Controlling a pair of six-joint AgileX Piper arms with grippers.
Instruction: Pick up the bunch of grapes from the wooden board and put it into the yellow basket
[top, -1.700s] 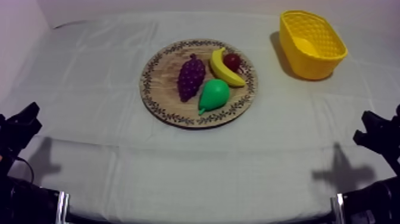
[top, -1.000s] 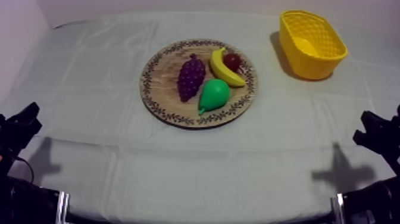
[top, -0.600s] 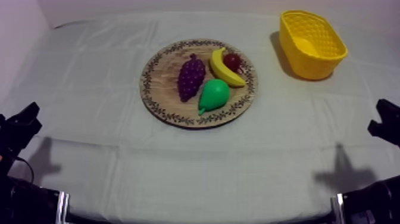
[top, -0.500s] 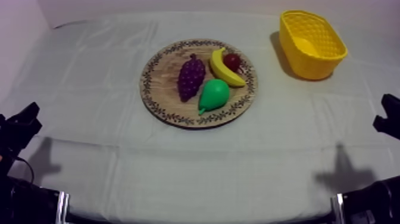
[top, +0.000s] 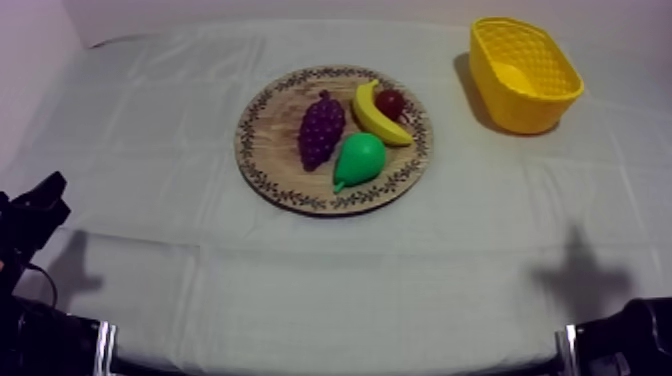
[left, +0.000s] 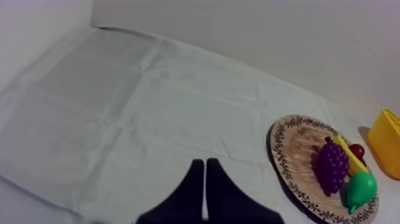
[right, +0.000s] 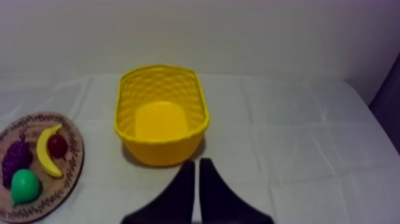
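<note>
**Left arm idle, right arm moving, grapes not picked yet**

Nearest, the left end effector (left: 204, 170) and the right end effector (right: 197, 167) are each pinched into a narrow wedge with nothing held, though only the left looks at rest. Mid-table (top: 300, 280), the bunch of grapes (top: 320, 130) lies on the wooden board (top: 265, 150), left of the banana (top: 375, 115) and just beside the pear (top: 358, 158). The yellow basket (top: 525, 110) sits far right with its mouth up, so the right arm is probably the handier one.
</note>
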